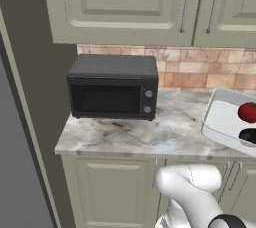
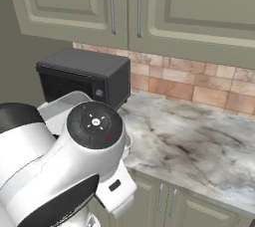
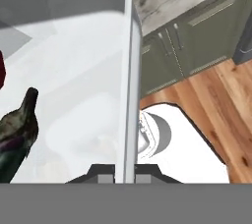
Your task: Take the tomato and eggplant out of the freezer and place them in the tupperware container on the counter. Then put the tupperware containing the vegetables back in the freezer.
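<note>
The tupperware container hangs tilted at the counter's right front edge. In it lie the red tomato and the dark eggplant. In the hand view my gripper is shut on the tupperware's rim, which runs straight up between the fingertips. The eggplant rests inside at the left, and a sliver of the tomato shows at the left edge. A pale corner of the tupperware peeks out behind my arm. The freezer's dark grey side fills the far left.
A black microwave stands on the counter against the tiled wall, left of the container. Olive wall cabinets hang above it. Below the rim are olive base cabinets and wooden floor.
</note>
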Robot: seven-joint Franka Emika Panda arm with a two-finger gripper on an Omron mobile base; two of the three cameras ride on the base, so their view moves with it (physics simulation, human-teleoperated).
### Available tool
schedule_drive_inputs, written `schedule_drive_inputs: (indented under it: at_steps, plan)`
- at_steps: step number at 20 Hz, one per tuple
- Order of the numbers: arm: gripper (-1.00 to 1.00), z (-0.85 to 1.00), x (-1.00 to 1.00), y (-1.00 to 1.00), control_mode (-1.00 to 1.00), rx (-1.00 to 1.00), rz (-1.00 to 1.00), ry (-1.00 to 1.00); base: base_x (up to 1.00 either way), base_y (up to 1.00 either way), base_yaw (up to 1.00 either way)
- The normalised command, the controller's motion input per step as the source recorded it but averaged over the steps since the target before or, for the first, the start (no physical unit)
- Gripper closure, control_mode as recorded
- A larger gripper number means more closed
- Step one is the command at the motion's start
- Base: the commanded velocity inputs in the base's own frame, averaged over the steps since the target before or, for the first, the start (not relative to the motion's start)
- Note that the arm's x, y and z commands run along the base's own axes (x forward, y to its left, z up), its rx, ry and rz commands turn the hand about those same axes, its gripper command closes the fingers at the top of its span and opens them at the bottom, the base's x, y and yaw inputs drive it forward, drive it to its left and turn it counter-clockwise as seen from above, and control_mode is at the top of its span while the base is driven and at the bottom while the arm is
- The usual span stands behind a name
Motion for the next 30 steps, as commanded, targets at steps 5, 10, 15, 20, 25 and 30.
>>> schedule_drive_inputs:
  at_steps: [5,10,15,20,25,30]
  plan:
    - [1.00,0.15,-0.53,0.04,-1.00,0.00,-0.03,-0.01,0.00,0.00,0.00]
    - [1.00,0.29,0.01,0.17,-1.00,0.00,0.13,-0.10,0.00,0.00,0.00]
    - [1.00,0.14,0.11,0.10,-1.00,-0.04,0.15,-0.10,0.00,0.00,0.00]
    - [1.00,0.00,0.00,0.00,1.00,0.00,0.00,0.00,-0.11,0.48,-0.03]
    - [1.00,0.00,0.00,0.00,1.00,0.00,0.00,0.00,-0.91,0.72,-0.17]
    - [1.00,0.00,0.00,0.00,1.00,0.00,0.00,0.00,-0.99,0.86,-0.18]
